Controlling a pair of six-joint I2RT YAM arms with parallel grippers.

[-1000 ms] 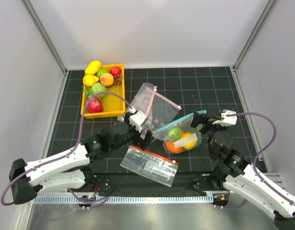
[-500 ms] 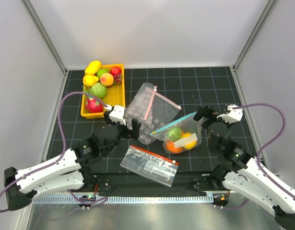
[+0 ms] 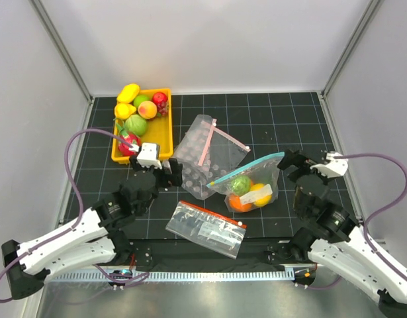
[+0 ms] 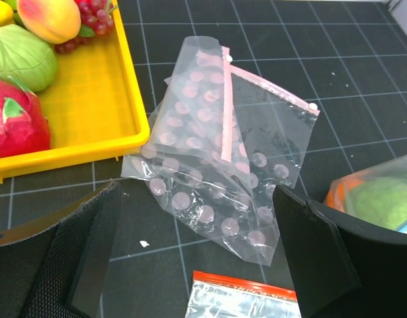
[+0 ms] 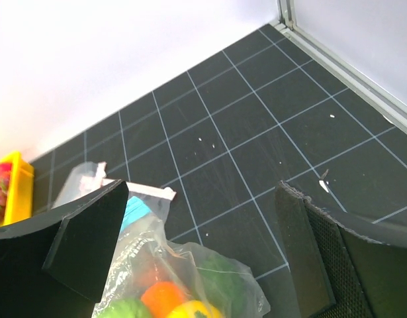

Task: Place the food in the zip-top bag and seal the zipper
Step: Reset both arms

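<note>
The zip-top bag [image 3: 248, 189] lies crinkled on the mat right of centre, with green, orange and yellow food [image 3: 241, 185] inside. Its teal zipper [image 3: 246, 169] runs slanted along the far edge. My left gripper [image 3: 170, 174] is open and empty, left of the bag and at the left edge of the dotted bag. My right gripper [image 3: 294, 165] is open and empty, just right of the bag's mouth, not touching it. The right wrist view shows the bag [image 5: 190, 278] and a piece of the zipper [image 5: 134, 212] between and below the open fingers. The bag's edge [image 4: 382, 199] shows at the right in the left wrist view.
A dotted clear bag with a pink strip [image 3: 206, 156] [image 4: 216, 165] lies behind the centre. A flat bag with a red-orange strip [image 3: 206, 227] [image 4: 243, 298] lies near the front. A yellow tray [image 3: 165, 126] [image 4: 77, 99] of fruit stands at back left.
My left gripper has drawn back to the left, away from the zip-top bag's left corner. My right gripper has moved slightly right, off the zipper's end. The bag stays put.
</note>
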